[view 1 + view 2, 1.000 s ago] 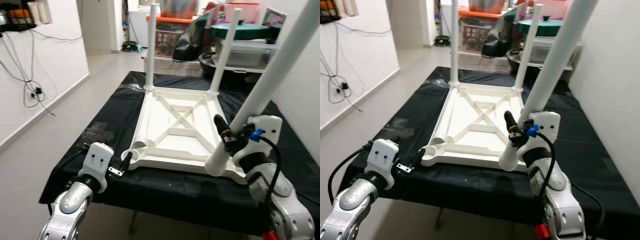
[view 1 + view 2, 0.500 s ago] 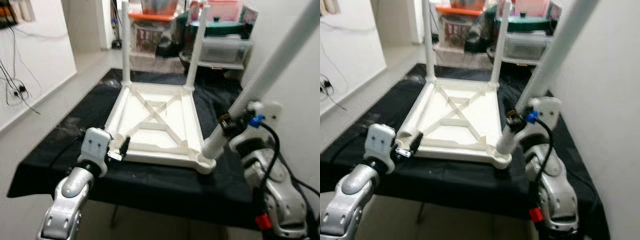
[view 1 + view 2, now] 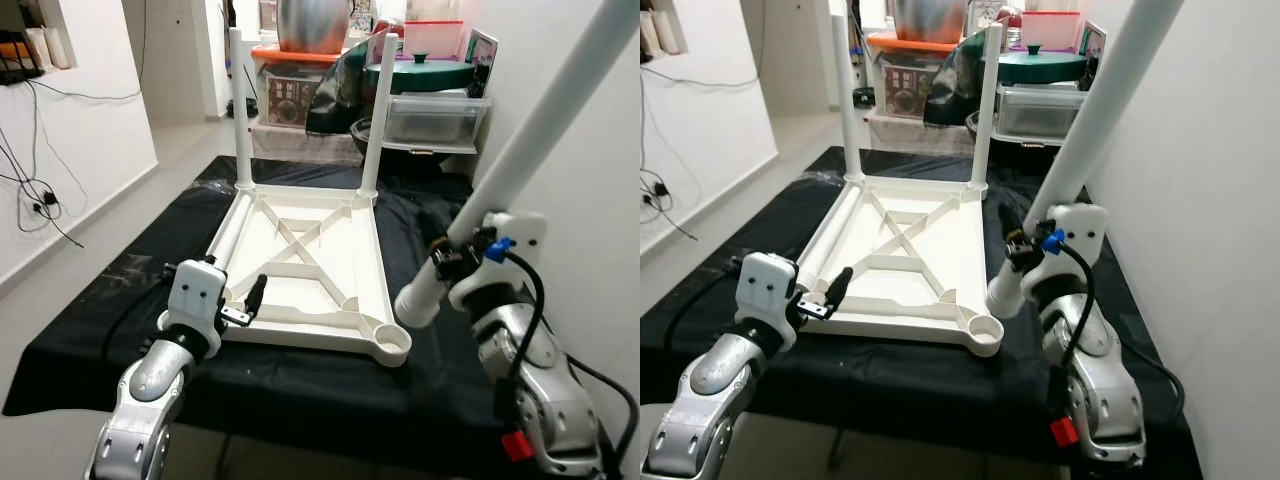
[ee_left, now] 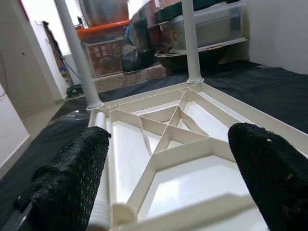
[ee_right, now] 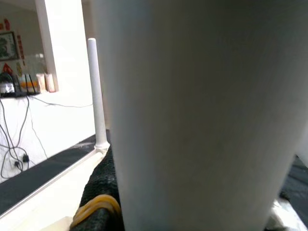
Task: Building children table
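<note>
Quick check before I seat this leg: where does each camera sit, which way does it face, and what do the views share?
Head eyes: look forward and down at the upturned tabletop on the black-covered table; both arms show, right gripper clamping the loose leg.
Left wrist: looks along the open left gripper across the tabletop's ribs.
Right wrist: looks at the side of the held leg.
Shared: the far-left standing leg.

Two head cameras looking forward and down from above the near edge of the black-covered table [image 3: 330, 385], both sharing the upturned tabletop [image 3: 305, 270], left wrist camera low and close, facing across its ribs [image 4: 168, 139], right wrist camera pressed against the white leg [image 5: 192, 115]
</note>
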Tool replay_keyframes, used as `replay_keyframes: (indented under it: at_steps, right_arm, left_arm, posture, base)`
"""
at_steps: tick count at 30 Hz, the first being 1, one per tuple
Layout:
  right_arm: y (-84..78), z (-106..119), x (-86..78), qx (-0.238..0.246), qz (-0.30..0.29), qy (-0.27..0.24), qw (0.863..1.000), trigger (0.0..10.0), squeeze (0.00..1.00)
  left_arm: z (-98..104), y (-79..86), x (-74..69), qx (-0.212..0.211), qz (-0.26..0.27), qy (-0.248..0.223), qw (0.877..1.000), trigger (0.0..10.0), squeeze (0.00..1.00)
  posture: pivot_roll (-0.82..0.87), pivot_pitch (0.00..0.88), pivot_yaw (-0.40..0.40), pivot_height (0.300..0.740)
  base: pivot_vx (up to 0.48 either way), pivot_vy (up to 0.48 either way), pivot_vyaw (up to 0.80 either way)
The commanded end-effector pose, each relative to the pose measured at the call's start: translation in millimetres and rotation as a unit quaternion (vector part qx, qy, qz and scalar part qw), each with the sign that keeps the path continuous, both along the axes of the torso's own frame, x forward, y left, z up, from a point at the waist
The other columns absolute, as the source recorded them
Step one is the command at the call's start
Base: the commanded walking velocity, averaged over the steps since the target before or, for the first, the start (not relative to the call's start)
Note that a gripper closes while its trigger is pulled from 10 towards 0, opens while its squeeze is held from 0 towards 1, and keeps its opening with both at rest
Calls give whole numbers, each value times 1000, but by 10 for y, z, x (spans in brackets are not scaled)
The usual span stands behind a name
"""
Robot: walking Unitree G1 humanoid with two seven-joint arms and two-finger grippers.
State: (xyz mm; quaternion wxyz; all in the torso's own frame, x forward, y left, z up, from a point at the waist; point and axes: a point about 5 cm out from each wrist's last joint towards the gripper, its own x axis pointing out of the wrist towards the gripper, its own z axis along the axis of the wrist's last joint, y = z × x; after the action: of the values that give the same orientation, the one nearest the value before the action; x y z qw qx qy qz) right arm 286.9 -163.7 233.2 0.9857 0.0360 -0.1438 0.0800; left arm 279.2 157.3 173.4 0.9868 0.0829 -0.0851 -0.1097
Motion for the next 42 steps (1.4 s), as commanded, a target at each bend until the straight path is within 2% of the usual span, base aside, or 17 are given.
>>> replay_keyframes:
  at_steps: [1, 18, 24, 28, 39, 42]
  right_arm:
    - [-66, 6, 19, -1, -15, -5, 1000, 10000, 0]
    - [-122, -8, 64, 8, -18, -2, 1000, 10000, 0]
    - [-126, -5, 81, 31, -11, 5, 999, 10000, 0]
    - [-119, -3, 81, 28, -6, 5, 1000, 10000, 0]
    - [-64, 8, 95, 22, 20, 6, 1000, 10000, 0]
    - [-135, 20, 111, 16, 22, 12, 1000, 10000, 0]
  left_arm:
    - [35, -53, 28, -3, -14, -8, 1000, 10000, 0]
    - [10, -64, -19, -23, -27, -9, 999, 10000, 0]
    - [-10, -70, -33, -25, -34, -4, 999, 10000, 0]
    - [-7, -84, -34, -27, -38, -4, 999, 10000, 0]
    - [-48, -91, -24, -17, -39, 2, 999, 10000, 0]
    - [-81, -106, -21, -11, -43, 10, 999, 10000, 0]
  posture:
    - [28, 0, -57, 740]
    - [33, 0, -61, 740]
    - [34, 0, -61, 740]
    - [34, 0, -61, 740]
    - [34, 0, -57, 740]
    - [32, 0, -57, 740]
  base:
    - [390, 0, 0]
    - [0, 0, 0]
    - [0, 382, -247]
    - [0, 476, 0]
    - [0, 0, -91]
    - [0, 0, -713]
